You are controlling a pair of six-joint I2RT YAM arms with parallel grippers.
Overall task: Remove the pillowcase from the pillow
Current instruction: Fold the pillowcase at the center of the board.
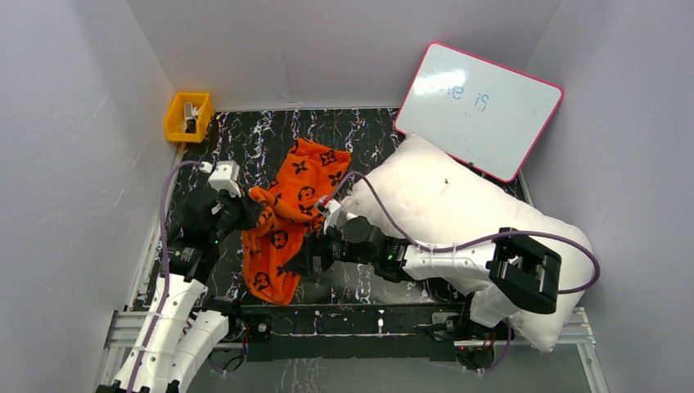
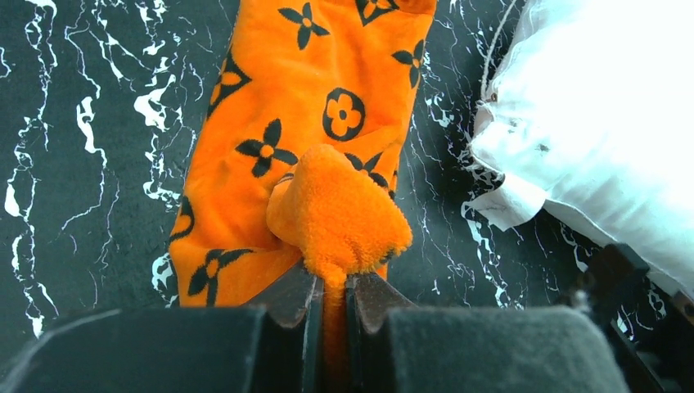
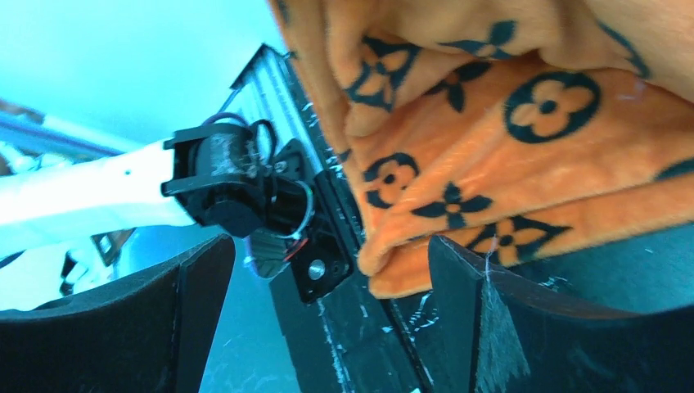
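Observation:
The orange pillowcase (image 1: 288,214) with black motifs lies crumpled on the black table, left of the bare white pillow (image 1: 458,205) and apart from it. My left gripper (image 1: 250,214) is shut on a bunched fold at the pillowcase's left edge. In the left wrist view that fold (image 2: 340,217) is pinched between the jaws of the left gripper (image 2: 331,286), with the pillow (image 2: 606,123) at the right. My right gripper (image 1: 299,266) is open at the pillowcase's lower right edge. In the right wrist view the right gripper (image 3: 327,246) holds nothing, and the pillowcase (image 3: 507,147) hangs just beyond its right finger (image 3: 458,295).
A pink-framed whiteboard (image 1: 479,106) leans at the back right, behind the pillow. A yellow bin (image 1: 187,116) sits at the back left corner. Grey walls close in both sides. The right arm (image 1: 458,258) reaches across in front of the pillow.

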